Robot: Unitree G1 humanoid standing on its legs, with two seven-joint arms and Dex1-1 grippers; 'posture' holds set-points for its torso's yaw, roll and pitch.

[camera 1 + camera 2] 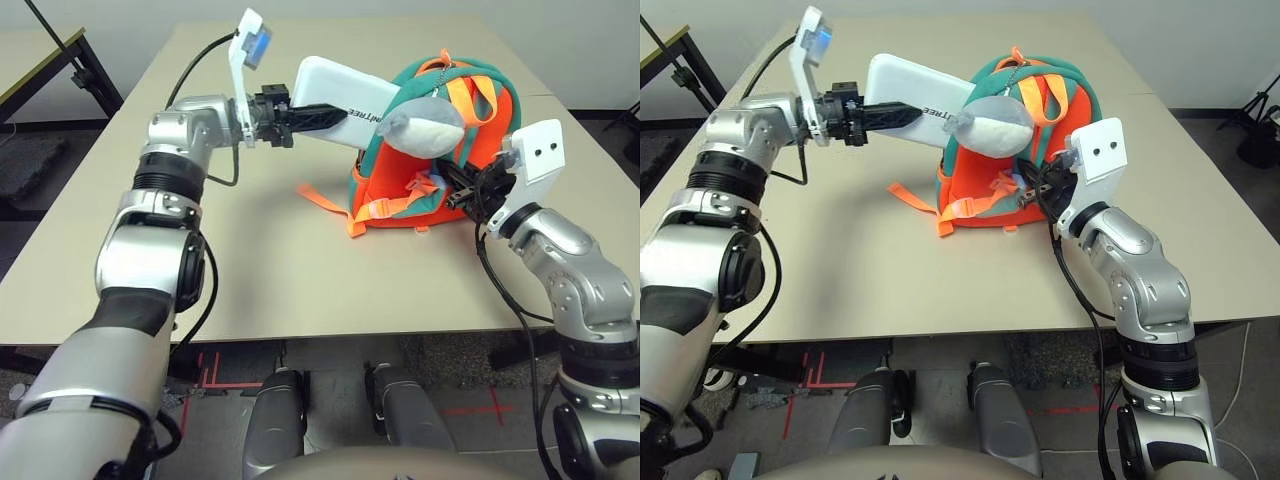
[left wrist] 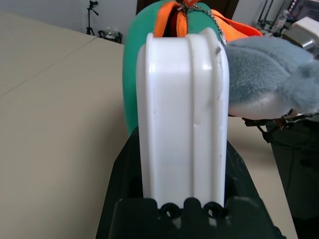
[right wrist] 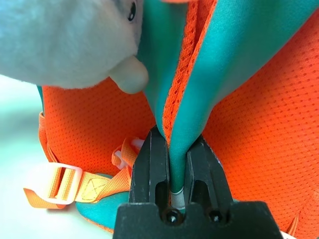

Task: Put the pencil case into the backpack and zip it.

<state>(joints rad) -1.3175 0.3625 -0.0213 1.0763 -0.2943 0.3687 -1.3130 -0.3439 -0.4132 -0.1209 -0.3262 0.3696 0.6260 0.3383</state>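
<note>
L gripper [image 2: 182, 201] gripped case [image 1: 339, 103] by its outer end, inner end at backpack's [image 1: 436, 150] L side, presumably for insertion. R gripper [image 3: 178, 149] pinched teal strap [image 3: 197, 99], prob. steadying bag near bench's [image 1: 260, 290] middle.

- Pale beige flat-topped table [image 1: 270, 280], a thin seam crossing its surface
- Orange child's fabric backpack with teal trim [image 1: 395, 190], resting on the tabletop
- Its loose orange webbing strap [image 1: 335, 212], lying beside it
</note>
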